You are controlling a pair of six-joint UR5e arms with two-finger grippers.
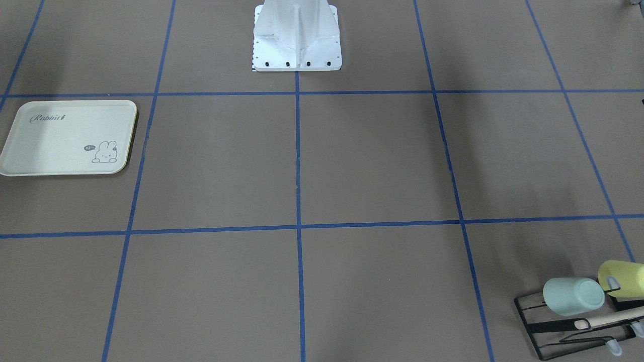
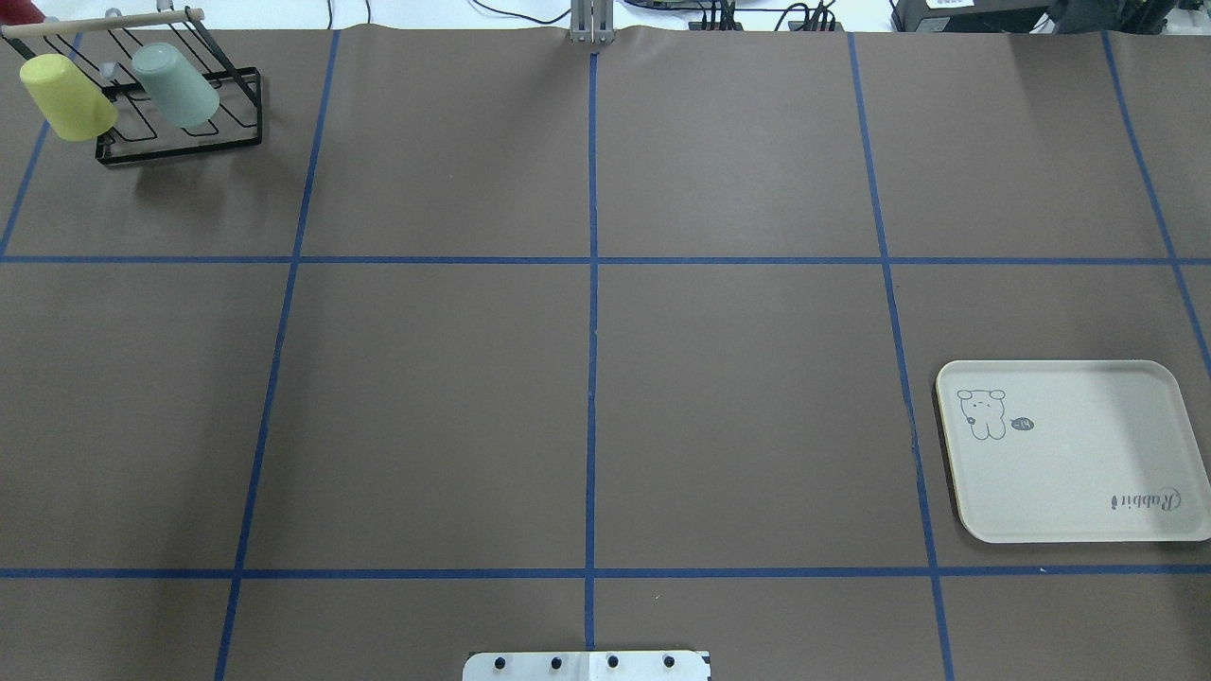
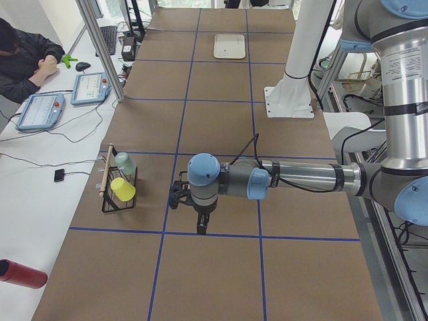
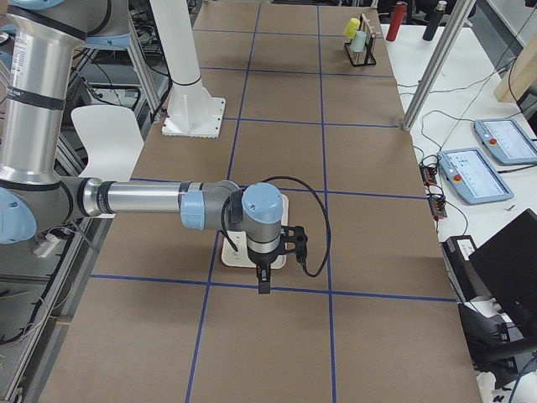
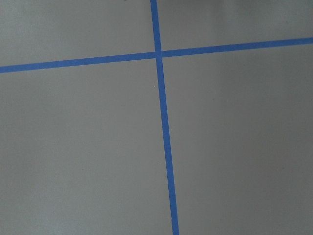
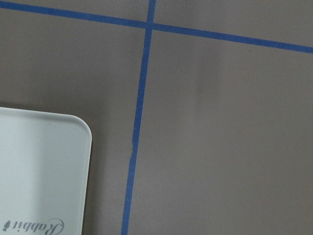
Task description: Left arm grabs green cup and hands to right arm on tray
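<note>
**Start pose: cup on rack, both arms clear of it**

The green cup (image 2: 175,85) hangs mouth-down and tilted on a peg of the black wire rack (image 2: 180,152), at the far left corner of the counter on the operators' side. The yellow cup (image 2: 66,97) hangs just beside it, nearer the left edge. On pegs the cups sit off the surface with their side walls exposed, so the grasp likely has to come off along the peg's slant.

The tray (image 2: 1079,463) lies by the right edge, well apart from the rack. That is probably why a hand-over is needed.

The left arm (image 3: 301,177) reaches out low, and the left gripper (image 3: 200,229) points down at bare counter near the rack, not touching it. The right gripper (image 4: 263,285) hovers over bare counter beside the tray.

Hidden or unclear:
- Neither gripper appears in the overhead or front views.
- The left wrist view shows only tape lines.
- The right wrist view shows one tray corner.
- The right wrist hides most of the tray in the right side view.
</note>
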